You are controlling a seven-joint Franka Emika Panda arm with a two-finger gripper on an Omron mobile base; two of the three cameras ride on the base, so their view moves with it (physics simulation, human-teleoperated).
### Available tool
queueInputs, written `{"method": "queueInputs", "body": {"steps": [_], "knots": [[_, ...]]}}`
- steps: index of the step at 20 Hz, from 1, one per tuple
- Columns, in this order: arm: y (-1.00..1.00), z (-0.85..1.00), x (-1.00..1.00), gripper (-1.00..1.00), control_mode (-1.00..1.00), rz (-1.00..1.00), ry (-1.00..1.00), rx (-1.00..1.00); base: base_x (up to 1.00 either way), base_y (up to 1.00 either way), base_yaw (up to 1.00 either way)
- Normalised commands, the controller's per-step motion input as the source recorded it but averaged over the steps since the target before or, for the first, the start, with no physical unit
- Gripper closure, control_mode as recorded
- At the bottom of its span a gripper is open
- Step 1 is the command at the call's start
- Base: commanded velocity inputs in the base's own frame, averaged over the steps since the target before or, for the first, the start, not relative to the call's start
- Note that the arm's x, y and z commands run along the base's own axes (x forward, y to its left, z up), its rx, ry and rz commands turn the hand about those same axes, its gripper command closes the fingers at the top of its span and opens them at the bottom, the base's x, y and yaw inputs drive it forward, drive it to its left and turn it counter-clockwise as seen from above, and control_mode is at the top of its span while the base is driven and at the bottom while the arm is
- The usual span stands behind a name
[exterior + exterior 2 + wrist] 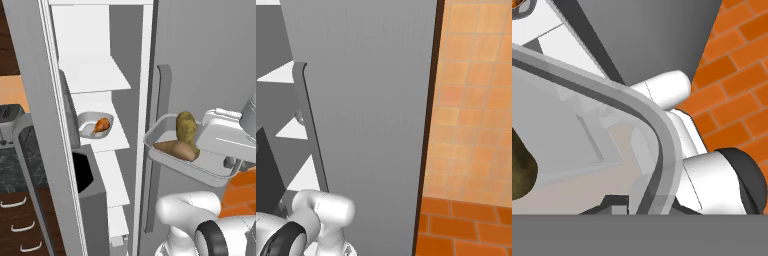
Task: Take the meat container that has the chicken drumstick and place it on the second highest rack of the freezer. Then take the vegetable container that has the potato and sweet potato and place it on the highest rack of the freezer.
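The end effector (227,162) is closed narrow on the rim of the vegetable container (172,157), holding it in the air at about 3 o'clock in the left base view, in front of the closed grey fridge door (200,60) and just right of that door's handle (157,125). The tray tilts a little. In it the potato (187,126) stands upright, touching the sweet potato (176,149), which lies along the tray's floor below it.

In the hand view the clear rim of the same tray (612,95) curves across the picture from 9 o'clock to 6 o'clock, and an edge of the potato (521,172) shows at 8 o'clock.

Inside the open freezer, at 9 o'clock from the held tray, the meat container (92,124) sits on a white rack (107,142) with the chicken drumstick (102,125) in it. The rack above it (95,75) is higher up at 11 o'clock.
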Motion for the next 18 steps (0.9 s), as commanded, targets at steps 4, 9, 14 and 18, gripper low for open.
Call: {"method": "queueInputs", "body": {"steps": [4,9,14,18], "knots": [[0.00,0.00,0.00,1.00,1.00,0.00,0.00,0.00,0.03,0.56,0.05],[-0.02,0.03,0.07,1.00,-1.00,-0.02,0.02,0.04,0.36,0.09,-0.01],[0.17,0.06,0.51,1.00,-1.00,-0.33,0.03,0.10,0.00,0.00,0.00],[0.54,0.03,0.57,1.00,-1.00,-0.47,-0.02,0.01,0.00,0.00,0.00]]}}
